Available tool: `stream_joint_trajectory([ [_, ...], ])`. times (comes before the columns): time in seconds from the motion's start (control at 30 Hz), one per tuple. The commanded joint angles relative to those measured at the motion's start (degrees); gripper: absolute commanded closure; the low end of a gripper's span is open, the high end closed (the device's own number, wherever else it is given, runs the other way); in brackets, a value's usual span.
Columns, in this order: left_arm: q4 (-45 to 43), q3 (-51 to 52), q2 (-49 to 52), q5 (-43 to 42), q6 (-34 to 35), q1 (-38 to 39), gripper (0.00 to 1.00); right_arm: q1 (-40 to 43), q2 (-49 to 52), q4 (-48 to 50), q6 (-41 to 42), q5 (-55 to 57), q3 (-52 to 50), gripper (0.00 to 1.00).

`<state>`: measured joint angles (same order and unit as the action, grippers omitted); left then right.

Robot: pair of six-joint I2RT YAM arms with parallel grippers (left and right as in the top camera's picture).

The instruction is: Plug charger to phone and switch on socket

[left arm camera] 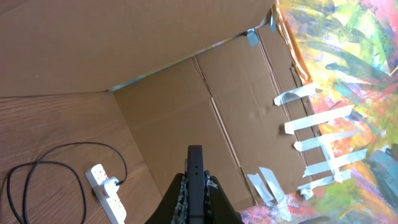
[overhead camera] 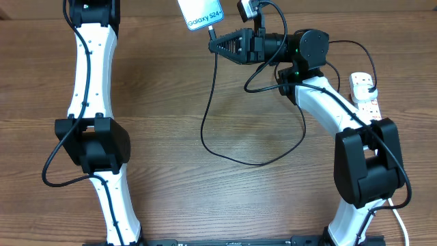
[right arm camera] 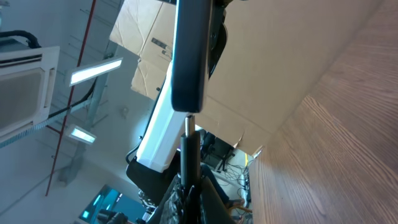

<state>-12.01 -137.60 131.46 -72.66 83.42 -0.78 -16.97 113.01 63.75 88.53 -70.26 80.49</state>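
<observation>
Both tools clamped: right tool (overhead camera: 216,45) pinches thin black charger (overhead camera: 205,123) at flat phone (overhead camera: 199,15); left tool (left arm camera: 195,155) holds the phone.

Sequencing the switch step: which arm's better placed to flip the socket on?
Right. The socket lies beside the right arm, away from the left one, and the left claw is holding the phone. The right claw would first have to release the charger.

phone (overhead camera: 200,14): tilted at the top edge of the shot, bright screen reading Galaxy S24+
charger (overhead camera: 203,133): thin black cable drops from the phone's lower corner and makes one big loop across the worktop (overhead camera: 171,89)
right gripper (overhead camera: 214,44): pointing left, jaws pinched together on the cable end just under the phone
socket (overhead camera: 364,96): white strip far right, half behind the arm, a plug in it
</observation>
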Motion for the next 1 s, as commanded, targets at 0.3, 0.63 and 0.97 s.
stream_joint_trajectory([
  [0.3, -0.4, -0.4, -1.4, -0.9, -1.1, 0.8, 0.96, -0.2, 0.0, 0.5, 0.2, -0.1, 0.9, 0.96],
  [0.63, -0.4, -0.4, -1.4, -0.9, -0.9, 1.7, 0.96, -0.2, 0.0, 0.5, 0.2, -0.1, 0.9, 0.96],
  [0.97, -0.4, -0.4, -1.4, -3.9, -1.2, 1.8, 0.96, -0.2, 0.0, 0.5, 0.2, -0.1, 0.9, 0.96],
])
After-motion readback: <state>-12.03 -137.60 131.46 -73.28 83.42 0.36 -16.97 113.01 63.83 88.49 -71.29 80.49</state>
